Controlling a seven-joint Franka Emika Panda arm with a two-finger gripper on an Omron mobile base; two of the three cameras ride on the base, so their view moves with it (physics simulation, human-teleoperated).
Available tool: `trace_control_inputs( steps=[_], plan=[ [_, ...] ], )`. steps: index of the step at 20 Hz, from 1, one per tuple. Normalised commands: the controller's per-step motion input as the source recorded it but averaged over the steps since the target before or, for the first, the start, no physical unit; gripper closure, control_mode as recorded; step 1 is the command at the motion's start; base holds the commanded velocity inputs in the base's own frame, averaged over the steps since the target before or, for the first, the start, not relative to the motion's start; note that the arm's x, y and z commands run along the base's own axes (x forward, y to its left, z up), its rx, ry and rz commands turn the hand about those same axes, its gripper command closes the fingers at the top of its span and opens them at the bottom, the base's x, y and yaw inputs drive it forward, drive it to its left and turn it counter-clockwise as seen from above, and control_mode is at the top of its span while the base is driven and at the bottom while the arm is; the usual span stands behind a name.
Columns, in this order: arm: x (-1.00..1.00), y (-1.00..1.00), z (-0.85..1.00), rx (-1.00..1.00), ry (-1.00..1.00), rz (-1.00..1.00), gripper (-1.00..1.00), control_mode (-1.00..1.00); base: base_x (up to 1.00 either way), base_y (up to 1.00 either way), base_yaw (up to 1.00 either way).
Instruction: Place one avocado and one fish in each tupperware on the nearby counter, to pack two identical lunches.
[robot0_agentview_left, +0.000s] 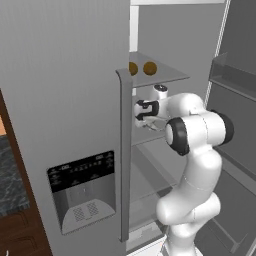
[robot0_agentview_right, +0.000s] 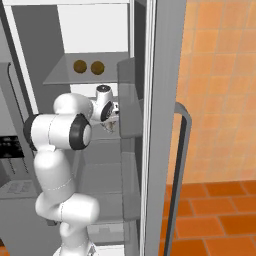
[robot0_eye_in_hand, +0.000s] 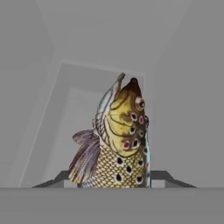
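A spotted yellow-brown fish (robot0_eye_in_hand: 120, 144) stands head-up between my gripper's (robot0_eye_in_hand: 113, 177) two dark finger tips, which press against its sides in the hand view. My gripper (robot0_agentview_left: 150, 121) reaches into the open fridge at the middle shelf, with the fish (robot0_agentview_right: 112, 124) a pale shape at its tip. Two round brown avocados (robot0_agentview_left: 149, 68) (robot0_agentview_right: 80, 66) sit side by side on the glass shelf (robot0_agentview_left: 165, 76) just above the hand. A strip of the dark marbled counter (robot0_agentview_left: 10, 175) shows at the far left. The tupperware is out of view.
The closed fridge door with its dispenser panel (robot0_agentview_left: 82, 190) and long handle (robot0_agentview_left: 124, 150) stands left of the arm. The open right door (robot0_agentview_right: 160, 125) with bins (robot0_agentview_left: 235, 75) is close on the right. Lower shelves (robot0_agentview_right: 100, 175) lie beneath the hand. Orange tiles (robot0_agentview_right: 220, 75) lie beyond.
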Motion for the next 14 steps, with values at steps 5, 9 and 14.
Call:
trace_control_inputs(
  steps=[5,9,14],
  plan=[
    [-0.74,0.16,0.0,0.0,-0.05,0.0,1.0,-1.0,0.0,0.0,0.0],
    [-0.92,0.38,0.01,0.0,-0.17,0.0,1.0,-1.0,0.0,0.0,0.0],
    [-1.0,0.18,0.21,0.0,-0.14,-0.04,1.0,-1.0,0.0,0.0,0.0]
  ],
)
